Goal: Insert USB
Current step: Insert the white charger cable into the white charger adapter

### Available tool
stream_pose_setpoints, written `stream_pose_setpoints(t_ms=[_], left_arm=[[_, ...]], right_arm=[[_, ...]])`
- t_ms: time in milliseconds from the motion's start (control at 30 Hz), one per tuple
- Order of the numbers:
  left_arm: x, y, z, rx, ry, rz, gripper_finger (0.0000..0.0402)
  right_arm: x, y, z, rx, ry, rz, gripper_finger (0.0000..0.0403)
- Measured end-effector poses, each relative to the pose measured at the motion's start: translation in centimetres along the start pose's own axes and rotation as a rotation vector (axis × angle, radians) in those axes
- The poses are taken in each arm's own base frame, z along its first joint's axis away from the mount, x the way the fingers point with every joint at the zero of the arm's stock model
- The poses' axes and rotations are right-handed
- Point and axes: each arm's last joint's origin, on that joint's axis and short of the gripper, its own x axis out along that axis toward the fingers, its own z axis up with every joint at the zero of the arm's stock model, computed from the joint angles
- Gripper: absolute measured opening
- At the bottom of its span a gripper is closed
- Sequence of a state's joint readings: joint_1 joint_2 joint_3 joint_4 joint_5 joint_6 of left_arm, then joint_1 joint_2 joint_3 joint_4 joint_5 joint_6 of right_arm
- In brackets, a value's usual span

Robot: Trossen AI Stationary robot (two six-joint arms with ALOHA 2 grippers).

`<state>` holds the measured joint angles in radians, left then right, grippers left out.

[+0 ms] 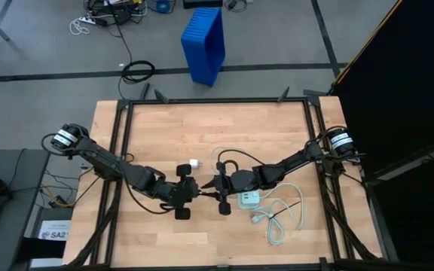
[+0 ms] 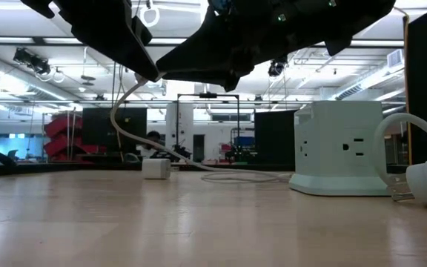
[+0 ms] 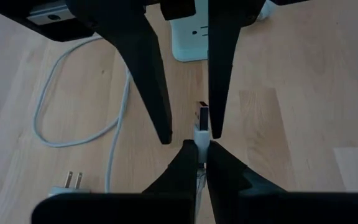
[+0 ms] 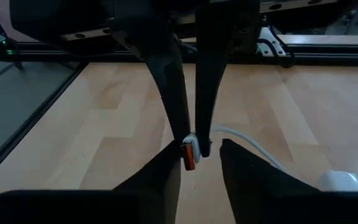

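Both arms meet nose to nose over the wooden table (image 1: 164, 135), just beside the pale charger block (image 1: 249, 199). The left gripper (image 3: 197, 148) has its fingers pinched narrow on the USB (image 3: 202, 121), its small white plug with the silvery tip held off the wood and pointing toward the block. The right gripper (image 4: 197, 160) faces it with fingers spread a little apart, flanking the same plug. A small white adapter (image 1: 194, 163) lies farther from the block, behind the left gripper.
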<state>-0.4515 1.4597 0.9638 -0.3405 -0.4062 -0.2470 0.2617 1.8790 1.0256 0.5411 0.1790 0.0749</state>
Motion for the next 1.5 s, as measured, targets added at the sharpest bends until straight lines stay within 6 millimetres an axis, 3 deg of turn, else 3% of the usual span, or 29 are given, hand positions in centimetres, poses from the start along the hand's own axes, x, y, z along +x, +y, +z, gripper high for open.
stream_pose_setpoints(t_ms=[167, 400, 600, 767, 867, 1033, 1167, 1333, 1500], left_arm=[[0.0, 0.0, 0.0, -0.003, -0.004, 0.002, 0.0001], [-0.6, -0.4, -0.2, 0.049, -0.002, 0.004, 0.0032], [-4.7, -0.4, -0.8, 0.060, -0.026, 0.098, 0.0064], [-8.8, -0.7, -0.5, 0.009, -0.185, 0.109, 0.0069], [-9.9, -1.4, -0.6, -0.012, -0.283, 0.132, 0.0070], [-10.2, -3.9, -2.2, 0.044, -0.434, 0.148, 0.0070], [-9.2, -4.9, -5.0, 0.039, -0.532, 0.160, 0.0070], [-6.9, -3.9, -7.2, -0.110, -0.651, 0.039, 0.0070], [-5.6, -1.4, -8.3, -0.254, -0.764, 0.081, 0.0070]], right_arm=[[0.0, 0.0, -0.1, -0.048, 0.006, 0.008, 0.0012], [-0.1, 0.4, 0.1, -0.071, -0.021, -0.063, 0.0001], [-0.2, 0.4, 0.9, -0.081, -0.096, -0.159, 0.0001], [-0.2, 0.1, 1.1, -0.071, -0.114, -0.185, 0.0000], [-0.3, 0.0, 1.9, -0.053, -0.193, -0.188, 0.0000], [-0.8, 0.1, 3.4, -0.074, -0.352, -0.187, 0.0000], [-1.1, 0.3, 3.5, -0.093, -0.394, -0.179, 0.0000], [-2.4, -0.6, 2.0, -0.054, -0.514, -0.141, 0.0000], [-4.3, -2.0, 1.0, 0.009, -0.679, -0.040, 0.0000]])
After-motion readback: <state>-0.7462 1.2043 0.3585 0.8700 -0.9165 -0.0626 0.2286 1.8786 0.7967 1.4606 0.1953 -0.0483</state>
